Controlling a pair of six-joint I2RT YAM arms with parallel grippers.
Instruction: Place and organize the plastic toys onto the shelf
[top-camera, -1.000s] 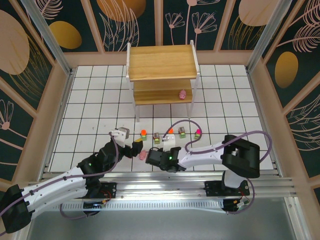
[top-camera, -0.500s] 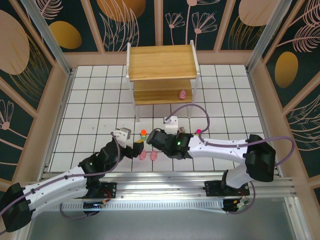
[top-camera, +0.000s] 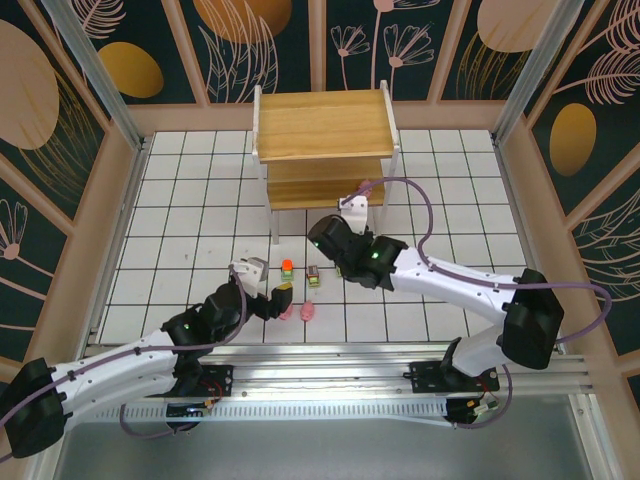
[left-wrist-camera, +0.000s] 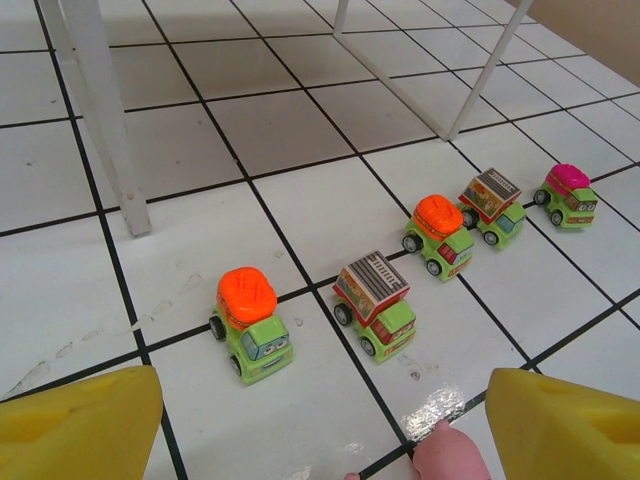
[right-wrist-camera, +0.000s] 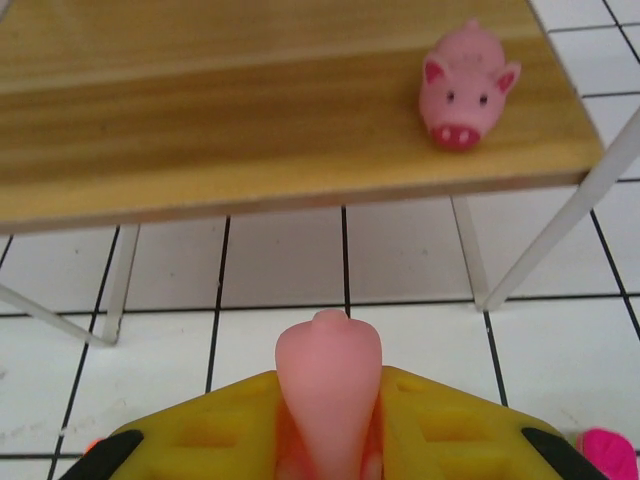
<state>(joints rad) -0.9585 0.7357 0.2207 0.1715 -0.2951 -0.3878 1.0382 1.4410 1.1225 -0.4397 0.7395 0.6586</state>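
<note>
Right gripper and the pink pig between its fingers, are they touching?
Touching. The right wrist view shows the pink pig pinched between the right gripper's yellow pads, with no gap.

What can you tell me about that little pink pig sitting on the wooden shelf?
The pig is a small, rounded figure in smooth pink plastic, with darker pink inner ears and snout, two black dot eyes and pale nostrils. It sits upright on its belly on a light wooden board of the shelf, near the board's front right corner, snout toward the front edge. Only the board touches it. A second pig, pinched in the right gripper, is well short of it.
</note>
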